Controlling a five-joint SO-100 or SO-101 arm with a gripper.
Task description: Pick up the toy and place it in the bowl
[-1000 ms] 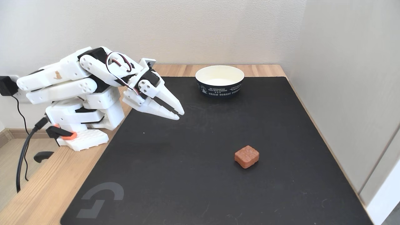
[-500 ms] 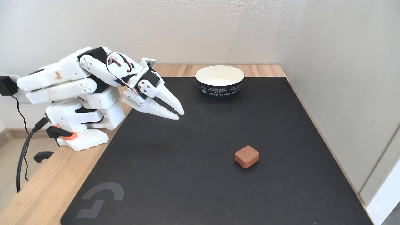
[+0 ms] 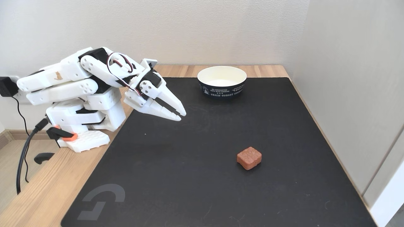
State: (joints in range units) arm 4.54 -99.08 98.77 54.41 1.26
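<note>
Item: white arm, folded low at the left of the fixed view, base clamped on the wooden table (image 3: 47, 189). Claw (image 3: 182, 115): closed and empty, tips together, hanging above the black mat (image 3: 195, 189). Toy (image 3: 249, 158): reddish-brown block, flat on the mat right of centre, well apart from the claw and the bowl (image 3: 222, 81). Bowl: upright, empty, at the mat's far edge. Risks, as judged: the claw must open before descending or it will knock the block away; the block's rounded corners may slip from a shallow pinch; the light paper bowl may tip if its rim is bumped. Clearance: bare mat lies between all three; a wall panel (image 3: 353, 94) borders the table's right edge.
</note>
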